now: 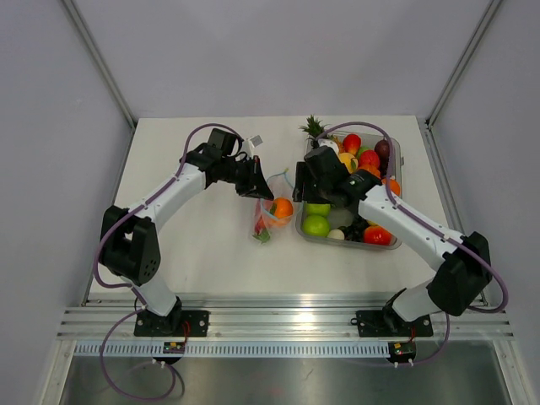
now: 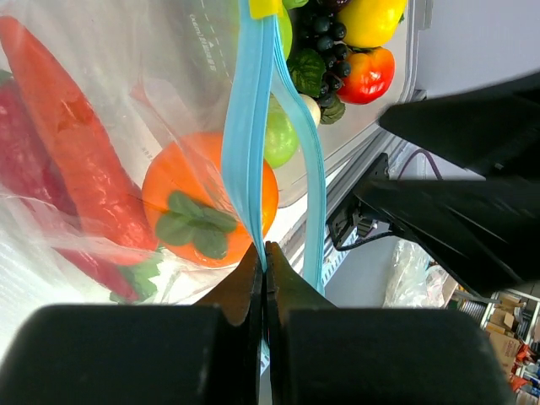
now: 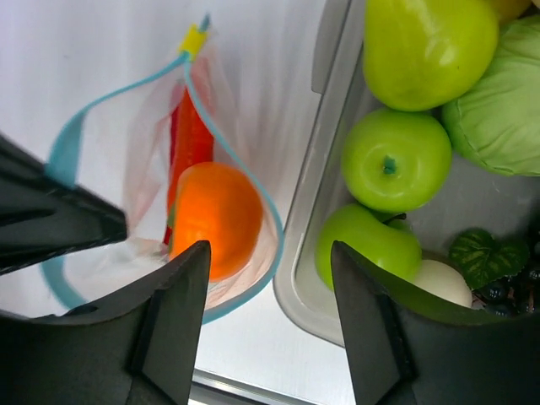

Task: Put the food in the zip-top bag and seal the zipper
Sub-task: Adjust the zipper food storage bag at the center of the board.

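Observation:
The clear zip-top bag (image 1: 270,218) is held up over the white table left of the tray, its mouth held open. Inside it are the food pieces: a long red chili (image 2: 76,160) and an orange piece with green leaves (image 2: 207,198), also seen from above as the orange piece (image 3: 217,215) and the chili (image 3: 190,135). My left gripper (image 2: 266,253) is shut on the light-blue zipper (image 2: 249,126) at the bag's mouth, holding it up. My right gripper (image 3: 270,278) hangs open over the gap between the bag's rim and the tray, with nothing between its fingers.
A rigid clear tray (image 1: 396,239) on the right holds green apples (image 3: 394,158), a pineapple (image 1: 314,129), tomatoes, grapes and other toy produce. Its rim (image 3: 325,186) runs right beside the bag. A yellow tab (image 3: 193,39) marks the zipper's far end.

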You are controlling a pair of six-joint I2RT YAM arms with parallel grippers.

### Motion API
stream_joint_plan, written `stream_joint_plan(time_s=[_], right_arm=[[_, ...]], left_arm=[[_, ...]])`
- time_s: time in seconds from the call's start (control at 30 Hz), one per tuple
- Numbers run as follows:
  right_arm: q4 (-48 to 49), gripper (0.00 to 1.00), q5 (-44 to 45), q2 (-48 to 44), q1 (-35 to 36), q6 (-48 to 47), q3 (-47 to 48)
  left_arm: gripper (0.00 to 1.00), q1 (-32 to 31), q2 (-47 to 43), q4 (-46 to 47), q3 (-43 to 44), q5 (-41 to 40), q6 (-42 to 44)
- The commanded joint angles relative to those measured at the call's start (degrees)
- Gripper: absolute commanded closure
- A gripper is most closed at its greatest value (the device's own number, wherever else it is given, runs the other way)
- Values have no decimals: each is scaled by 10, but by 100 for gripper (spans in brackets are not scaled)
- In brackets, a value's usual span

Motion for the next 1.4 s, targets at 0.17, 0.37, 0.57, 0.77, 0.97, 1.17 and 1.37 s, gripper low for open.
stream_joint_plan(time_s=[0.17, 0.37, 0.57, 0.77, 0.97, 1.17, 1.37], right_arm=[[45, 75, -46, 51, -11, 4, -11], [130, 100, -86, -2, -11, 14, -32], [119, 100, -71, -4, -8, 34, -20], [134, 100, -83, 1, -6, 52, -35], [133, 100, -86, 1, -4, 51, -36], [129, 100, -81, -1, -5, 51, -40], [127, 100, -77, 9, -5, 53, -44]], left_arm=[[100, -1, -31, 14, 18, 22, 2], [100, -1, -22, -69, 52, -29, 67], [61, -2, -11, -150, 82, -149, 93], [65, -4, -25, -139, 58, -170, 80], [49, -11, -23, -130, 46, -188, 65], [66, -12, -17, -118, 45, -174, 59], [100, -19, -9, -105, 41, -142, 37]])
